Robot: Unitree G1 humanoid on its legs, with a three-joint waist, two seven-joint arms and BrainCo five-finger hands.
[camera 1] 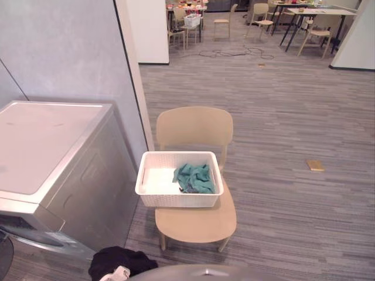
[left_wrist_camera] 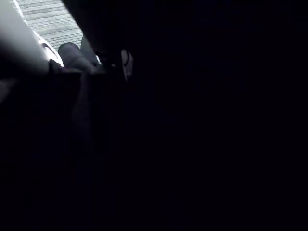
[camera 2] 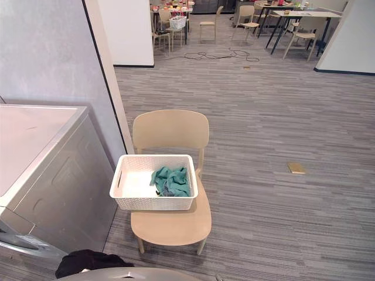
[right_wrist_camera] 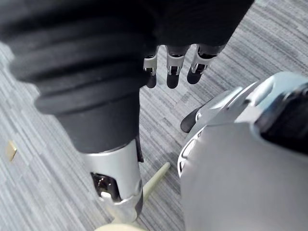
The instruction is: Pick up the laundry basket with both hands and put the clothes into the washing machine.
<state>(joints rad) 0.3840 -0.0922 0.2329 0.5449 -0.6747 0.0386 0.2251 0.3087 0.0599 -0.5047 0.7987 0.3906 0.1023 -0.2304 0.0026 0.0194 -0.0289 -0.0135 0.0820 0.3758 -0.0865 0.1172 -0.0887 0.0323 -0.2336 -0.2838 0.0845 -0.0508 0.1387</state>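
A white perforated laundry basket [camera 1: 179, 198] stands on the seat of a beige chair [camera 1: 196, 222]. Inside it, toward its right side, lies a crumpled teal cloth [camera 1: 194, 178]. The grey washing machine [camera 1: 88, 175] with a white top stands just left of the chair. My right hand [right_wrist_camera: 173, 67] hangs over the grey floor, away from the basket, its fingers straight and holding nothing. A black cloth held in my left hand [camera 1: 114, 260] shows low by the machine's front corner.
A grey wall panel [camera 1: 64, 52] rises behind the machine and chair. Striped grey floor [camera 1: 293, 146] spreads to the right, with a small tan block [camera 1: 315, 165] lying on it. Tables and chairs [camera 1: 304, 23] stand far back, beyond a cable [camera 1: 234, 52] on the floor.
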